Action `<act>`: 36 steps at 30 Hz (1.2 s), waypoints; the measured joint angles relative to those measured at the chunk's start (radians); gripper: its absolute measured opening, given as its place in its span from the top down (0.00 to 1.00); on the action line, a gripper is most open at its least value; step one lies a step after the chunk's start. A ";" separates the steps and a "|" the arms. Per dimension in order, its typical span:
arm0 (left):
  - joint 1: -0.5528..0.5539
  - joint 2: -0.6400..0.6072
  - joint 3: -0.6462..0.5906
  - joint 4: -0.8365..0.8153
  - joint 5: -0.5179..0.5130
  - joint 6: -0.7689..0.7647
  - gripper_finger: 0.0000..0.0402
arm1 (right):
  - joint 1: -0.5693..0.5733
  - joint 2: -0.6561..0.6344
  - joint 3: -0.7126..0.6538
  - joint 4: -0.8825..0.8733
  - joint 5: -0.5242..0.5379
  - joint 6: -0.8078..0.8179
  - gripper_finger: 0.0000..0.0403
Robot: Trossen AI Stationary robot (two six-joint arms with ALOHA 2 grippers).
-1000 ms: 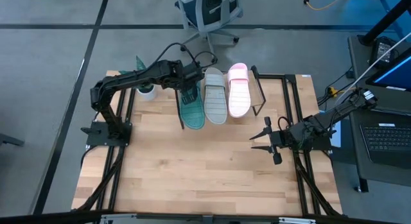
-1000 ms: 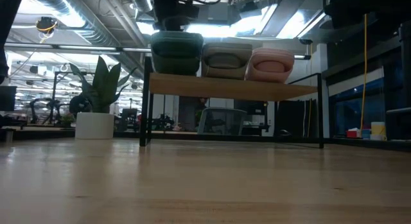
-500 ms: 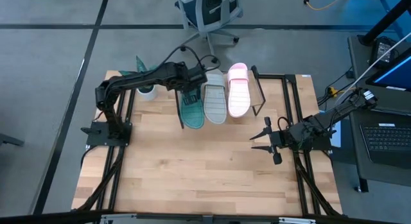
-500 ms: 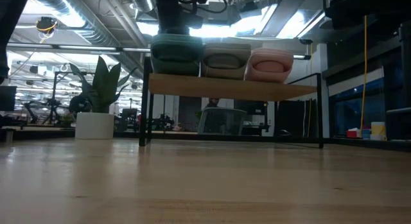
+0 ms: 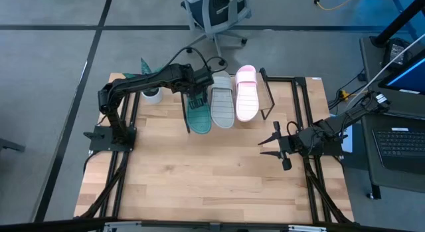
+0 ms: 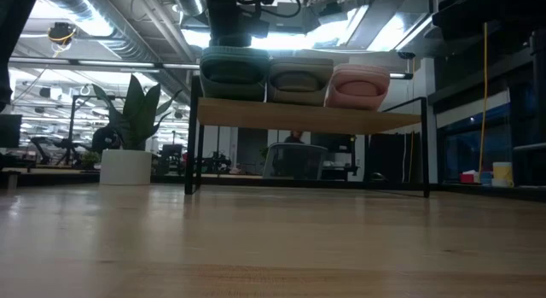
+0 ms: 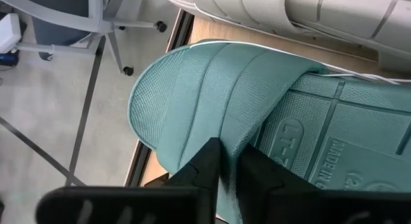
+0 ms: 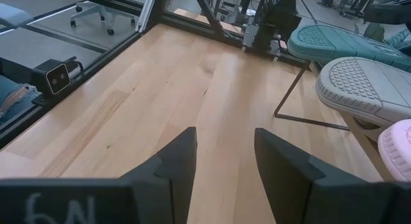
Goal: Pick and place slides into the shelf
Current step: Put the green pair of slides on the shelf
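Note:
Three slides lie side by side on the shelf [image 6: 307, 117], a slanted wooden board on a black wire frame [image 5: 269, 99] at the table's far side. They are the teal slide [image 5: 198, 116], the grey slide [image 5: 222, 102] and the pink slide [image 5: 247, 96]. In the low view they show as teal [image 6: 232, 72], grey [image 6: 300, 76] and pink [image 6: 361, 83]. My left gripper [image 5: 194, 98] is over the teal slide, shut on it. My right gripper [image 5: 272, 142] waits open near the table's right edge, above bare wood. My left gripper [image 7: 230, 161] pinches the wide strap [image 7: 225, 131] of the teal slide between its two fingers, at the strap's edge. The fingers come from above, pointing down. The slide lies on the shelf's board at its left end, beside the grey slide [image 7: 308, 18].
A white plant pot [image 5: 151, 94] stands at the table's far left corner, left of the shelf. The shelf's wire frame [image 8: 302, 102] reaches toward the table's middle. Bare wooden tabletop [image 5: 212, 172] fills the near half. An office chair [image 5: 216, 12] stands beyond the far edge.
My left arm has shifted a little at its shoulder and elbow, while its gripper has stayed at the teal slide's strap. The three slides have kept their places on the shelf.

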 joint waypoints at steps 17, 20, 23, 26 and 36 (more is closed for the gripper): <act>-0.001 0.000 0.000 0.003 -0.022 -0.036 0.87 | 0.000 0.000 0.000 -0.001 0.000 0.000 0.61; 0.001 -0.001 0.000 0.003 0.014 -0.035 0.87 | 0.000 0.000 0.000 -0.001 0.000 0.000 0.61; 0.000 -0.002 0.000 0.003 0.020 -0.035 0.86 | 0.000 0.000 0.000 -0.001 0.000 0.000 0.61; 0.000 -0.002 0.000 0.004 0.025 -0.035 0.83 | 0.000 0.000 0.000 -0.001 0.000 0.000 0.61; 0.001 -0.002 0.001 0.003 0.024 -0.036 0.63 | 0.000 0.000 0.000 -0.001 0.000 0.000 0.61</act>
